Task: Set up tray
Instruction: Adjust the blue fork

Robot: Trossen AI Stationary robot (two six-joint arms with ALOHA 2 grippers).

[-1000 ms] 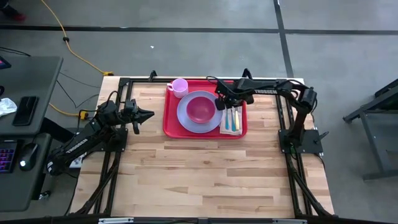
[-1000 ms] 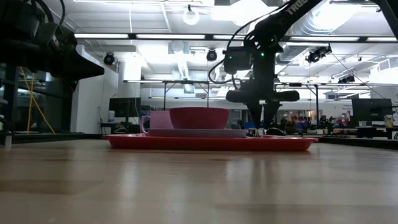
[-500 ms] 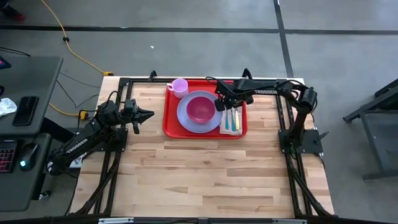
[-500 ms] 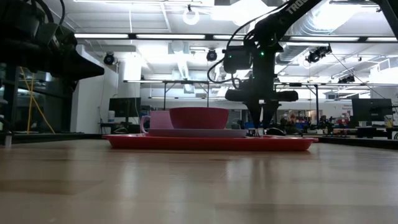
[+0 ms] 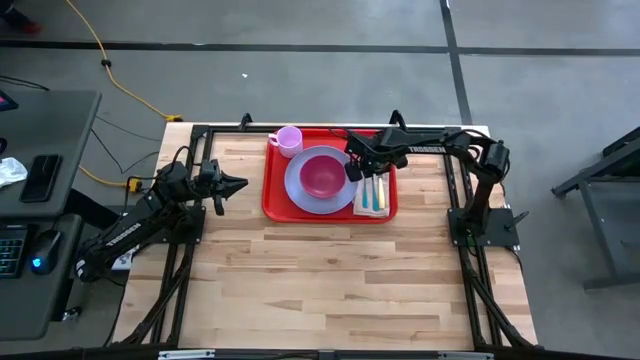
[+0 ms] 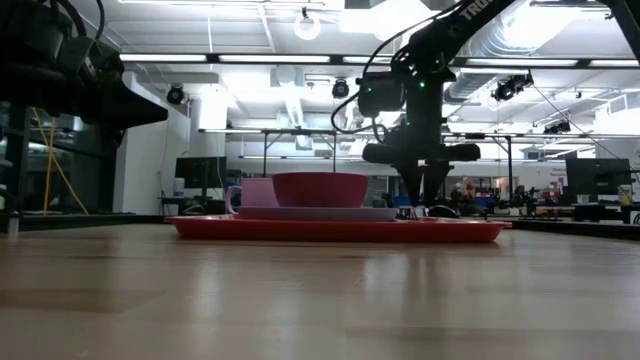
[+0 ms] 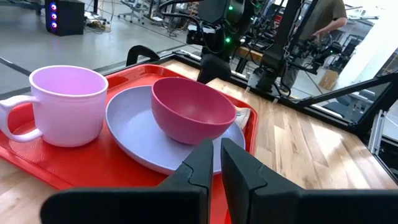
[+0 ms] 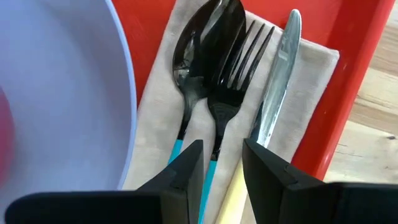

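The tray (image 5: 272, 196) is a large red plastic rectangle with rounded corners and a low raised rim, sitting flat on the table (image 5: 330, 280) against the middle of its far edge. On it rests a lavender plate (image 5: 298, 190) with a dark pink bowl (image 5: 322, 174) in its middle, a pale pink mug (image 5: 289, 139) at the tray's far left corner, and a beige napkin (image 5: 368, 205) along its right side carrying the cutlery. The high view gives that whole layout and shows the right gripper (image 5: 354, 166) hanging over the tray between the bowl and the napkin, while the left gripper (image 5: 236, 183) waits over the table just left of the tray. The low view shows only the tray's red front rim (image 6: 340, 231), with the bowl and mug standing above it and the right arm coming down to the right of them. The right wrist view alone picks out the cutlery: a spoon (image 8: 196, 46), a fork (image 8: 233, 59) overlapping it and a knife (image 8: 277, 74) side by side on the napkin, the spoon and fork with blue handles; the right fingers (image 8: 186, 171) stand narrowly parted above them, holding nothing. The left wrist view shows the mug's handle (image 7: 12, 115) and the left fingers (image 7: 199, 165) almost together, holding nothing.
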